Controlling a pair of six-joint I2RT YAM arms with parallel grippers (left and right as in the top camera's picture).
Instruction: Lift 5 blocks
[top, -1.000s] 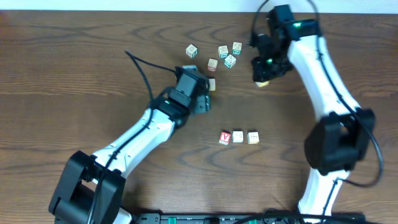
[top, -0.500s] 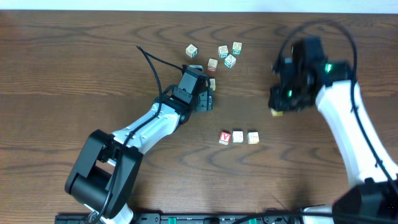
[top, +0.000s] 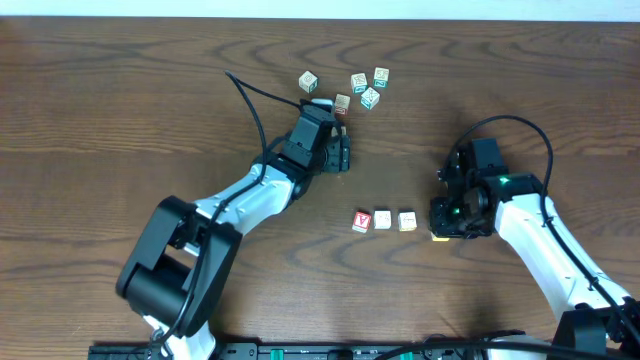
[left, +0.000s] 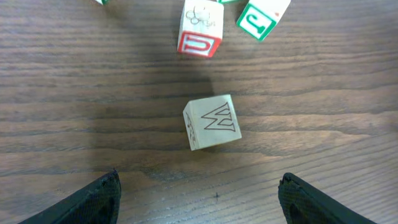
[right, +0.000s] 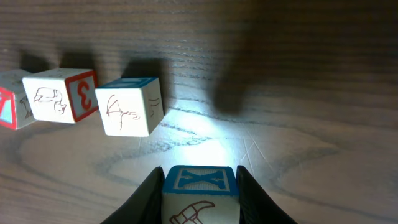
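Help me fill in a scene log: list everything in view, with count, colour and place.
table: one, dark brown wood, under everything.
row of blocks: three, pale, red V at one end, mid-table.
cluster of blocks: five, pale with teal, green or red prints, far side.
W block: one, pale, beneath the left hand, untouched.
held block: one, pale, blue X face, beside the row.
arms: two, white and black.
left hand: one, black, open over W block.
right hand: one, black, shut on held block.
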